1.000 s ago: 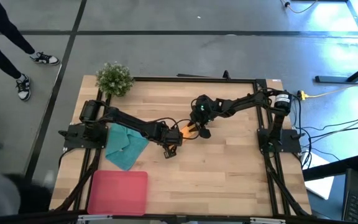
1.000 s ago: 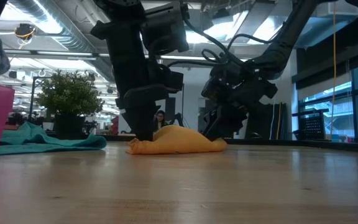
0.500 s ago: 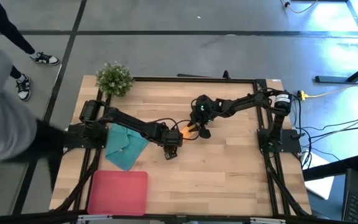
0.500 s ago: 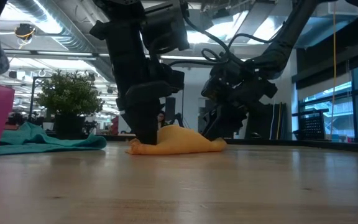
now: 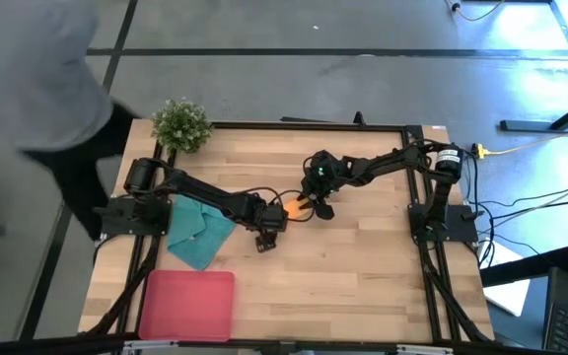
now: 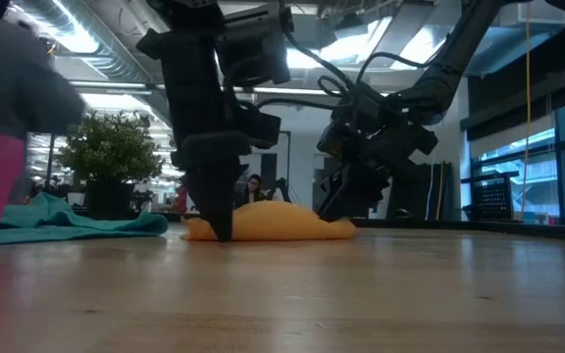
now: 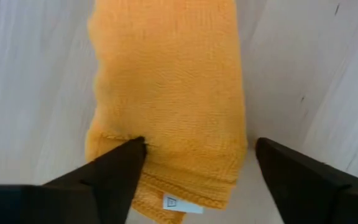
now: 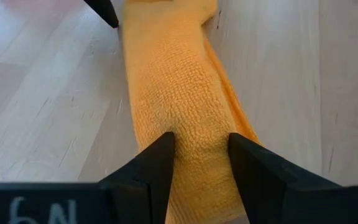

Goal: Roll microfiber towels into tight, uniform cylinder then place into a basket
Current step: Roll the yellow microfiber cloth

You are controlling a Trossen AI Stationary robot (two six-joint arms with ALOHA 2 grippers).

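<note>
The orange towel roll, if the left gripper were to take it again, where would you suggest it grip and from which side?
Probably across the tag end of the orange towel roll, from above: the open left gripper already straddles its narrow width, while the right gripper pinches the other end.

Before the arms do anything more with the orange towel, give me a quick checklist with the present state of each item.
1. Orange towel rolled into a long bundle: ok, though how tight it is: cannot tell.
2. Left gripper jaws open around one end of the towel, not clamping: ok.
3. Right gripper pinching the other end: ok, jaws pressed on the cloth.
4. Basket at the table's front left with room for the roll: ok.
5. Teal towel rolled: not ok, it lies loose beside the left arm.
6. Surroundings clear: not ok, a person stands at the table's left corner by the plant.
</note>
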